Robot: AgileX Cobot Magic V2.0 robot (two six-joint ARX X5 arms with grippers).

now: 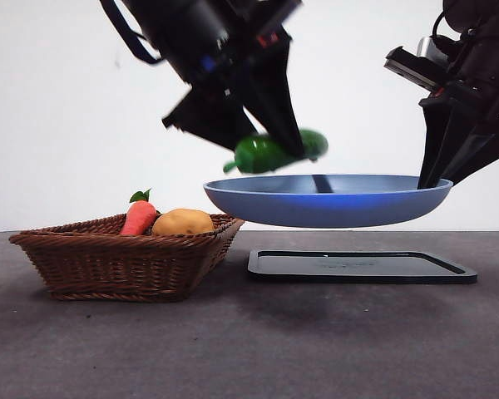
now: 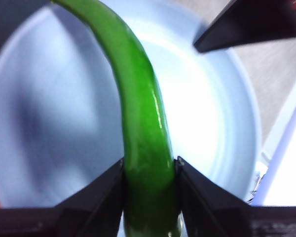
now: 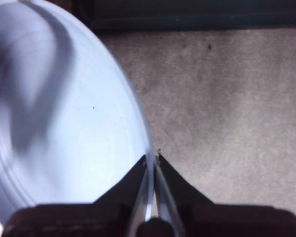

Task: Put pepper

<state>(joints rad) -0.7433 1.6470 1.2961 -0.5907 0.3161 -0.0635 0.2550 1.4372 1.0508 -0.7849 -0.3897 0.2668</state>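
The pepper (image 1: 266, 153) is glossy dark green and elongated. My left gripper (image 1: 287, 150) is shut on it and holds it just above the blue plate (image 1: 333, 208). In the left wrist view the pepper (image 2: 143, 128) sits clamped between the two jaws, with the plate (image 2: 49, 118) below it. My right gripper (image 1: 437, 179) is shut on the plate's right rim and holds the plate in the air above the black tray (image 1: 358, 266). The right wrist view shows the jaws pinching the plate's rim (image 3: 147, 163).
A brown wicker basket (image 1: 108, 262) stands at the left with an orange-red carrot (image 1: 139, 218) and a tan potato (image 1: 183, 222) in it. The dark grey table (image 1: 249, 349) stretches in front.
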